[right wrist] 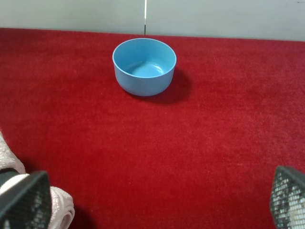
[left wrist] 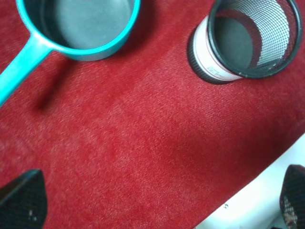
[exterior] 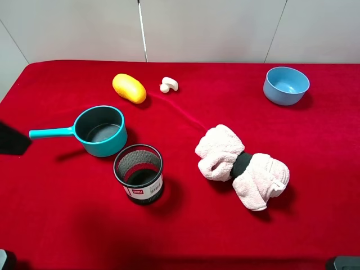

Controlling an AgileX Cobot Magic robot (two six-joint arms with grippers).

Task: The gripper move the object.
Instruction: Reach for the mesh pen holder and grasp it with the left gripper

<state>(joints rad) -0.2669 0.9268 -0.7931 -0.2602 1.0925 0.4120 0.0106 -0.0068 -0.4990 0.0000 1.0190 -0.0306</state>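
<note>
Left gripper (left wrist: 157, 202) hangs over the red cloth (left wrist: 143, 133), jaws spread wide, gripping nothing. The mesh pen cup (left wrist: 245, 40) stands upright ahead of it, well clear of the fingertips (left wrist: 21, 202), with the teal saucepan (left wrist: 78, 26) near it.

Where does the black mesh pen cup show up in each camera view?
Exterior high: the pen cup stands upright left of centre, just below and right of the teal saucepan.
Left wrist: in view, beside the saucepan and not touching it.
Right wrist: not in it.
Shared landmark: the saucepan, seen in the exterior and left wrist views.
</note>
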